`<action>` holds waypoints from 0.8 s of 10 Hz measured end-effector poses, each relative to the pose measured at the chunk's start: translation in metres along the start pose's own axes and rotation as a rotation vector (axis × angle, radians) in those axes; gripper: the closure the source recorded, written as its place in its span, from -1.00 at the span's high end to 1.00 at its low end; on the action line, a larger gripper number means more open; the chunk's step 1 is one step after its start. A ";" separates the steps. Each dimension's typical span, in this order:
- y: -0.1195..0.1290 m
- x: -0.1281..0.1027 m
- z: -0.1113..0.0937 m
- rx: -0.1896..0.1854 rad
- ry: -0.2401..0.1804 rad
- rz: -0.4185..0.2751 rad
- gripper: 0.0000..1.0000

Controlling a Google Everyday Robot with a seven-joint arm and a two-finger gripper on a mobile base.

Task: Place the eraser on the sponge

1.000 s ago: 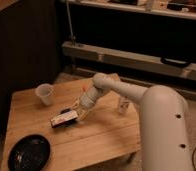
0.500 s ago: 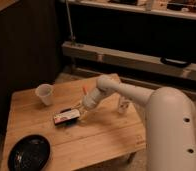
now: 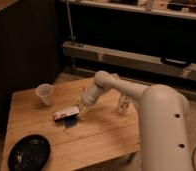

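Note:
The eraser (image 3: pixel 66 113), a whitish bar with a reddish stripe, lies nearly level over the wooden table (image 3: pixel 106 135), left of centre. Just under its right half shows the sponge (image 3: pixel 70 121), a small dark blue block. I cannot tell whether the eraser touches the sponge. My gripper (image 3: pixel 80 108) reaches down from the white arm and is opening at the eraser's right end.
A translucent cup (image 3: pixel 44 94) stands at the table's back left. A round black pan (image 3: pixel 28 152) sits at the front left corner. A small clear bottle (image 3: pixel 122 105) stands right of the arm. The robot's white body (image 3: pixel 163 130) fills the right side.
The gripper has carried the eraser a short way across the table, and the blue sponge now shows below it.

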 end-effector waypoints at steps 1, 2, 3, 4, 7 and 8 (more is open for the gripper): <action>0.001 0.003 0.003 -0.007 -0.012 0.013 0.51; 0.002 0.005 0.007 -0.014 -0.026 0.025 0.59; 0.003 0.007 0.009 -0.021 -0.041 0.032 0.60; 0.004 0.008 0.010 -0.025 -0.051 0.033 0.60; 0.003 0.005 0.010 -0.031 -0.087 0.004 0.60; 0.002 0.004 0.010 -0.030 -0.086 0.003 0.60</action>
